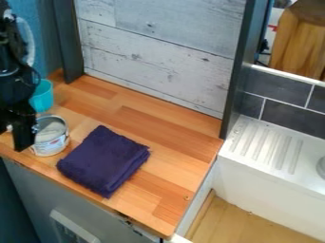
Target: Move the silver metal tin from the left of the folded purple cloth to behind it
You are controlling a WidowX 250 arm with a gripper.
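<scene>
The black gripper (pixel 22 133) hangs at the left edge, low over the wooden counter and right beside an open can (pixel 51 137). Its lower end overlaps the can's left side in the view; whether they touch I cannot tell. The can stands upright, with a silvery rim and a pale label. A folded dark purple cloth (pixel 105 160) lies flat to the right of the can. Behind the can, a turquoise cup (pixel 43 96) stands partly hidden by the arm.
A whitewashed plank panel (pixel 158 52) between dark posts rises along the counter's (pixel 168 130) back. At the right, past the counter's edge, is a white sink unit with a ridged drainboard (pixel 270 144). A wooden block (pixel 295 40) stands behind the dark tiles.
</scene>
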